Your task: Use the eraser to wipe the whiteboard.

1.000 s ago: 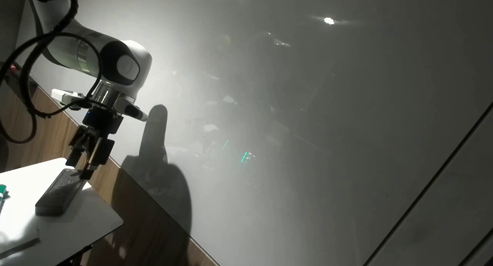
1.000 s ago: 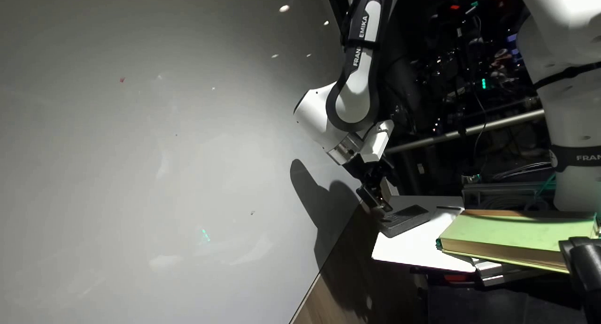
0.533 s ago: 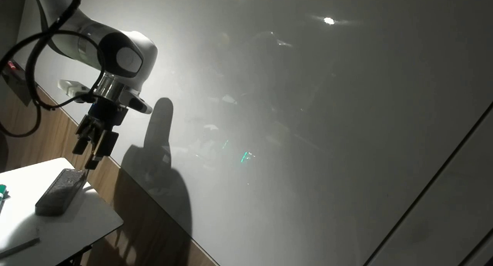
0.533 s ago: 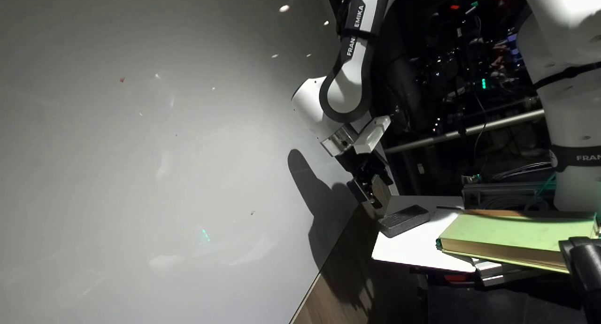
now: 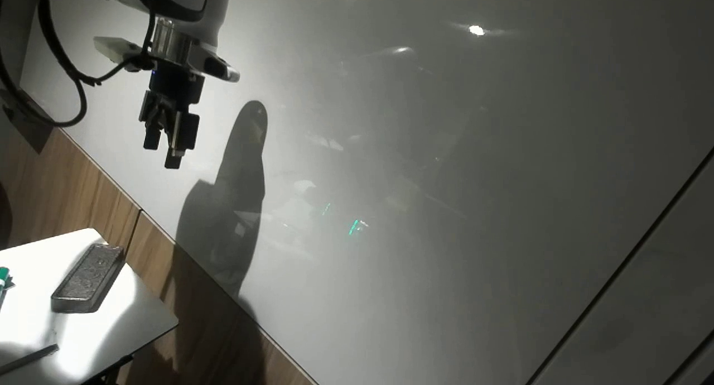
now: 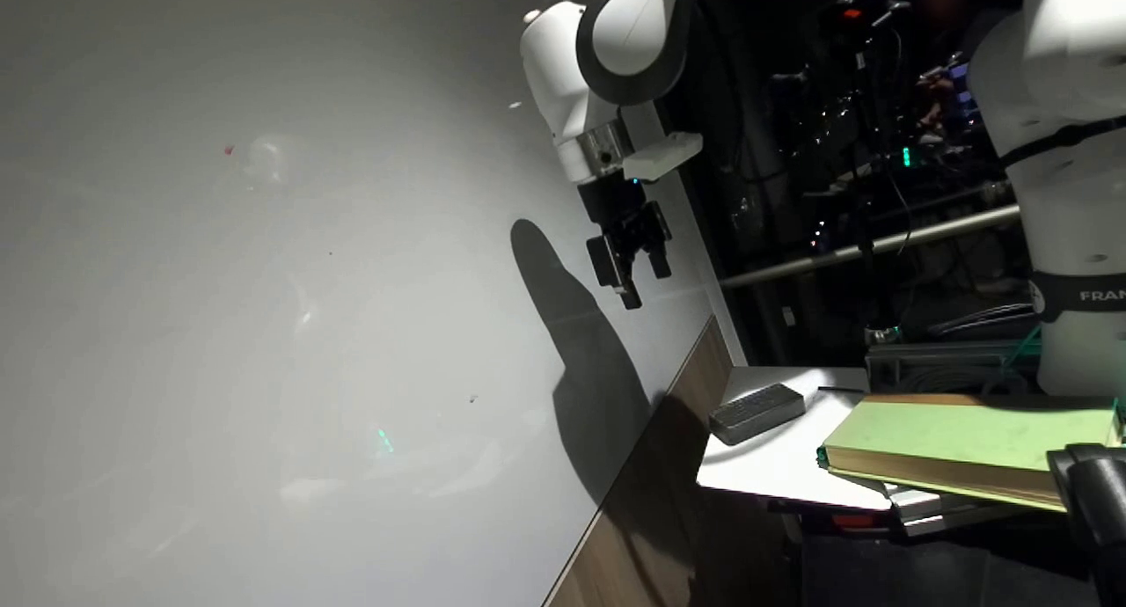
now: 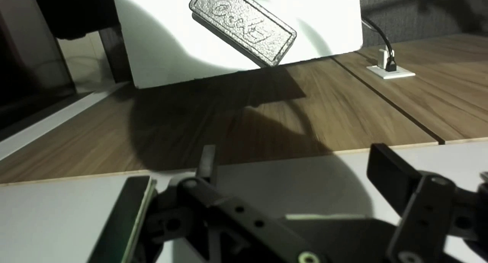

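The eraser (image 5: 88, 279) is a dark grey oblong block lying flat on the small white table; it also shows in an exterior view (image 6: 756, 413) and at the top of the wrist view (image 7: 244, 24). The whiteboard (image 5: 446, 206) is a large glossy panel filling most of both exterior views, with a small red mark (image 6: 229, 150) on it. My gripper (image 5: 162, 155) is open and empty, in front of the board's lower side edge, well above and apart from the eraser. In the wrist view the gripper (image 7: 293, 156) has its fingers wide apart with nothing between them.
The small white table (image 5: 134, 323) stands beside the wood panel (image 5: 148, 234) under the board. A green-capped marker (image 5: 4, 274) and a dark strip (image 5: 28, 359) lie on it. A thick green book (image 6: 968, 431) rests at its side. A wall socket with cable (image 7: 392, 70) is near.
My gripper has risen from right by the eraser's end to well above the table, moving slightly toward the board. The eraser has stayed in place.
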{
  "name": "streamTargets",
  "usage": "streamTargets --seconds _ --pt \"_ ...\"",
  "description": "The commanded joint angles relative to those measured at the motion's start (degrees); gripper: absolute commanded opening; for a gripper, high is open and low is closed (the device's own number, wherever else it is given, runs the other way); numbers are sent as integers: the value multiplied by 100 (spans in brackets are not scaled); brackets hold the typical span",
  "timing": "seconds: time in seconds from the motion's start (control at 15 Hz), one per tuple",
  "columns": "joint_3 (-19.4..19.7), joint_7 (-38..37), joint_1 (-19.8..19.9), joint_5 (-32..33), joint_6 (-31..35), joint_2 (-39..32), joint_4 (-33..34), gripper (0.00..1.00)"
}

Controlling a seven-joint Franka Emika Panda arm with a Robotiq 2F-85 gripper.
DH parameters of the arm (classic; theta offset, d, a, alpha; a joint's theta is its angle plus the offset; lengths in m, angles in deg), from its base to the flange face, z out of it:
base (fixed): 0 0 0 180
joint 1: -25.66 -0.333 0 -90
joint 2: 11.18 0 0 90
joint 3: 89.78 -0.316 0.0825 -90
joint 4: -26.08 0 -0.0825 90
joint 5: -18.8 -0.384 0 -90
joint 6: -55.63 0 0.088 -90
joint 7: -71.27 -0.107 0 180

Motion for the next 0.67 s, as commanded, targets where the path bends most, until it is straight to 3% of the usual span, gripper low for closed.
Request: streamTargets --seconds 0.0,0.33,0.4,0.6 --pt "-220 -10 15 -50 -582 474 169 100" --pt "-392 -257 72 -74 -1413 589 764 100" --pt "-363 -134 61 -24 -1102 560 520 100" --pt "-376 -184 62 -24 -1275 568 702 100"
